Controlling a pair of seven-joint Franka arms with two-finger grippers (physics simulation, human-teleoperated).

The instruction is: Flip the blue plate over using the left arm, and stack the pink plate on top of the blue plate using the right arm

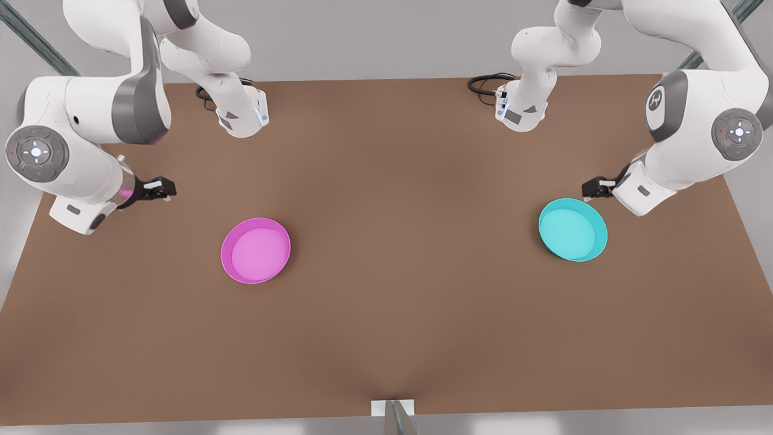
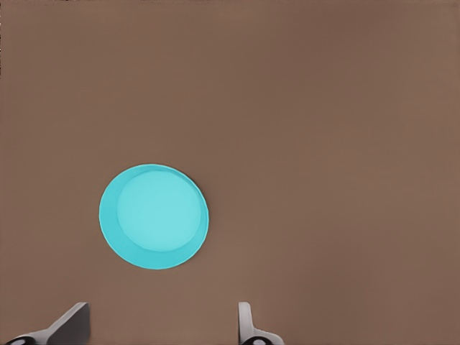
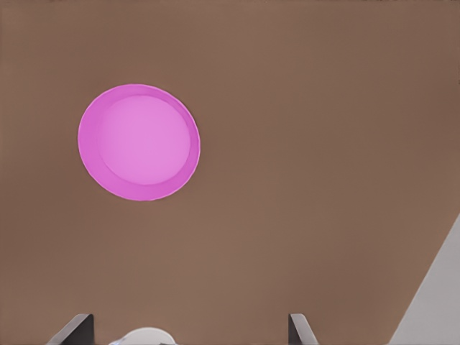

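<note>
The blue plate [image 1: 572,229] lies open side up on the brown table at the front view's right. My left gripper [image 1: 593,188] hovers just behind it, above the table, open with nothing between its fingers. In the left wrist view the blue plate [image 2: 154,216] lies ahead of the spread left gripper [image 2: 162,318]. The pink plate [image 1: 255,250] lies open side up at the front view's left. My right gripper [image 1: 162,188] hangs open behind it and farther to the left. The right wrist view has the pink plate [image 3: 139,141] well ahead of the right gripper [image 3: 188,323].
Both arm bases [image 1: 241,115] [image 1: 522,109] stand at the table's back edge with black cables beside them. A small white bracket [image 1: 392,408] sits at the front edge. Bare brown tabletop [image 1: 410,241] separates the two plates widely.
</note>
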